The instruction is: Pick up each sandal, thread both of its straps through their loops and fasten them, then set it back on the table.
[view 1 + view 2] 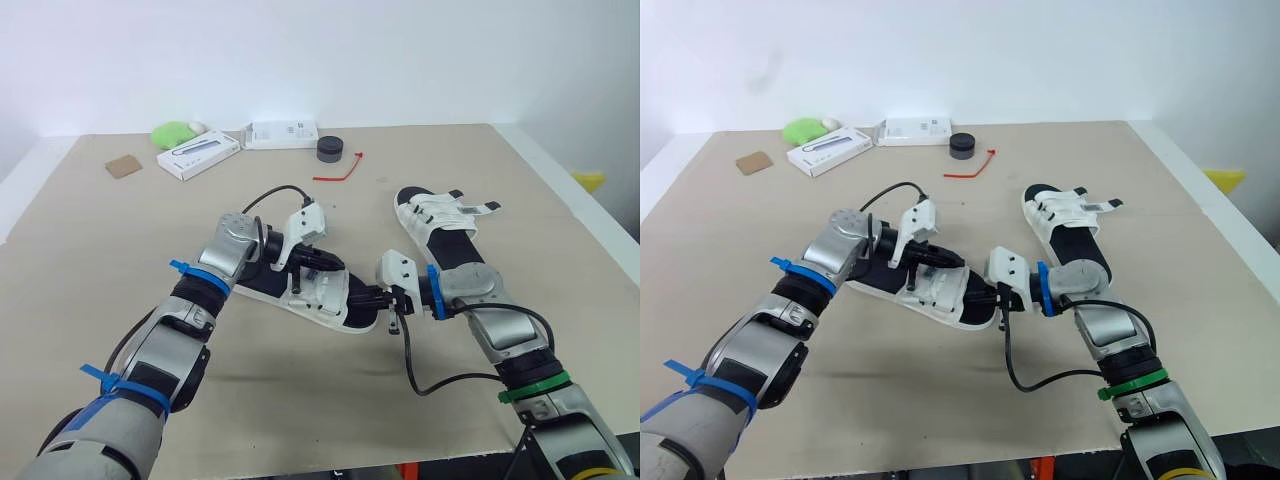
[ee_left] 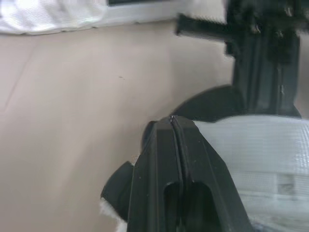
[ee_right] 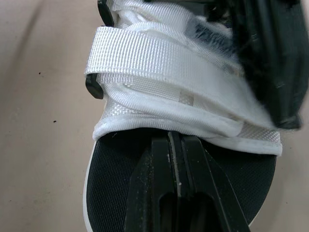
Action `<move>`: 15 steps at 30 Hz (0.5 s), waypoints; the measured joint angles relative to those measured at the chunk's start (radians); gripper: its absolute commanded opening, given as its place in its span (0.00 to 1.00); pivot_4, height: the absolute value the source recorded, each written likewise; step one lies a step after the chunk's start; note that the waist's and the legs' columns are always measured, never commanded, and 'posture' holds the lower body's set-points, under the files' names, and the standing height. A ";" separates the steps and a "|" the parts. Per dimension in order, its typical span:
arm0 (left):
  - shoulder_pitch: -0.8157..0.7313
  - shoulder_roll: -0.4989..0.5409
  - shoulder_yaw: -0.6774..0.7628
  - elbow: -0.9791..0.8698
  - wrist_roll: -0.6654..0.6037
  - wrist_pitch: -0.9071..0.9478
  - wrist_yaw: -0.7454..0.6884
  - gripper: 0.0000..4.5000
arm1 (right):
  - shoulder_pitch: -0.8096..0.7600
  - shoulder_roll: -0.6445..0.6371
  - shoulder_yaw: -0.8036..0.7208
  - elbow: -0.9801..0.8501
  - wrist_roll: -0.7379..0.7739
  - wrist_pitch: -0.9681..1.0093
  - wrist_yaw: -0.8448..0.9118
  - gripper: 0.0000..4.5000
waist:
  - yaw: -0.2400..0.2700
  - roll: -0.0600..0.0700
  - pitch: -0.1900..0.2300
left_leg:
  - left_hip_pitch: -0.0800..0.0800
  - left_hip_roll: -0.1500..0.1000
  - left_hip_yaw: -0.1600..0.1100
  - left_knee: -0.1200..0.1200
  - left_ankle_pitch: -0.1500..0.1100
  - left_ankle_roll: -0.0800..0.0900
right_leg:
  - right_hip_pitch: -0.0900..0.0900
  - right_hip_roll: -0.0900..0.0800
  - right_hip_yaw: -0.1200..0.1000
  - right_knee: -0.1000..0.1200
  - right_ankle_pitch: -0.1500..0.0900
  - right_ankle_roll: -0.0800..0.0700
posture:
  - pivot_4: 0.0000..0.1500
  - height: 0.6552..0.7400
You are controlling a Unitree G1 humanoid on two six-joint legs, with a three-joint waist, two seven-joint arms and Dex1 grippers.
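A white-strapped sandal with a black footbed (image 1: 262, 287) lies flat at the table's middle, between my two arms. My left gripper (image 1: 318, 262) is shut, its tips moving just above that sandal's white straps (image 2: 260, 145). From the right, my right gripper (image 1: 371, 296) is also shut, its tips over the black footbed (image 3: 120, 193) at the sandal's near end, just short of a fastened white strap (image 3: 159, 58). A second sandal (image 1: 440, 225) lies on the table behind my right arm, with its strap ends sticking out to the right.
Along the back of the table (image 1: 120, 260) are a brown card square (image 1: 124, 166), a green object (image 1: 176, 132), two white boxes (image 1: 200, 156) (image 1: 282, 133), a black round puck (image 1: 331, 149) and a red tie (image 1: 342, 172). The table's right edge runs close beside my right arm.
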State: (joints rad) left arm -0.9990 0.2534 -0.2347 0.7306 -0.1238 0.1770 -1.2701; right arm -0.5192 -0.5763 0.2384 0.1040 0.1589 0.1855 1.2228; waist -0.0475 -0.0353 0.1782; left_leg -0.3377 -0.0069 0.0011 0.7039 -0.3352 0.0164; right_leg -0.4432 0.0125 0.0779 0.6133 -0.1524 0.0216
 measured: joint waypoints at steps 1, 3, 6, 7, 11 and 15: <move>-0.001 0.009 0.025 -0.029 -0.022 0.025 0.000 0.01 | 0.000 0.000 0.000 0.000 0.000 0.000 0.000 0.00 | 0.000 0.000 0.000 | 0.000 0.000 0.000 0.000 0.000 0.000 | -0.001 0.000 0.000 0.000 0.000 0.000 | 1.00 1.00; -0.004 0.047 0.062 -0.102 -0.058 0.060 -0.004 0.01 | 0.001 0.002 0.000 -0.001 0.002 0.000 0.001 0.00 | -0.002 0.000 0.000 | 0.000 0.001 0.000 0.000 0.000 0.000 | -0.002 0.001 0.000 0.000 0.000 -0.001 | 1.00 1.00; 0.008 0.132 0.119 -0.237 -0.092 0.083 -0.003 0.01 | 0.003 0.002 0.000 -0.003 0.002 0.000 0.002 0.00 | -0.001 0.000 0.000 | 0.002 0.002 -0.001 0.000 0.000 0.000 | -0.002 0.001 0.000 0.000 0.000 -0.001 | 1.00 1.00; 0.020 0.154 0.135 -0.268 -0.105 0.095 -0.002 0.01 | 0.004 0.002 -0.001 -0.003 0.003 0.000 0.002 0.00 | -0.001 0.000 0.000 | 0.002 0.001 -0.001 0.000 0.000 0.000 | -0.002 0.000 -0.001 0.000 0.000 -0.001 | 1.00 1.00; 0.119 0.214 0.176 -0.335 -0.128 0.108 0.022 0.29 | 0.007 0.003 -0.002 -0.004 0.003 0.000 0.001 0.00 | 0.000 0.000 0.000 | 0.004 0.001 -0.001 0.000 0.000 0.000 | -0.002 -0.001 -0.001 0.001 0.001 -0.002 | 1.00 1.00; 0.209 0.278 0.175 -0.338 -0.115 0.048 0.016 0.74 | 0.006 0.006 -0.001 -0.003 0.004 0.000 0.002 0.00 | -0.001 0.000 0.000 | 0.003 0.001 -0.002 0.000 0.000 0.000 | -0.002 -0.001 -0.002 0.000 0.003 -0.006 | 1.00 1.00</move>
State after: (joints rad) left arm -0.7901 0.5311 -0.0599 0.3924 -0.2383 0.2250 -1.2540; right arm -0.5133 -0.5699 0.2372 0.1008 0.1633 0.1853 1.2250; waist -0.0481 -0.0350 0.1781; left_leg -0.3343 -0.0055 -0.0008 0.7038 -0.3352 0.0163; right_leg -0.4452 0.0120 0.0759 0.6135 -0.1499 0.0161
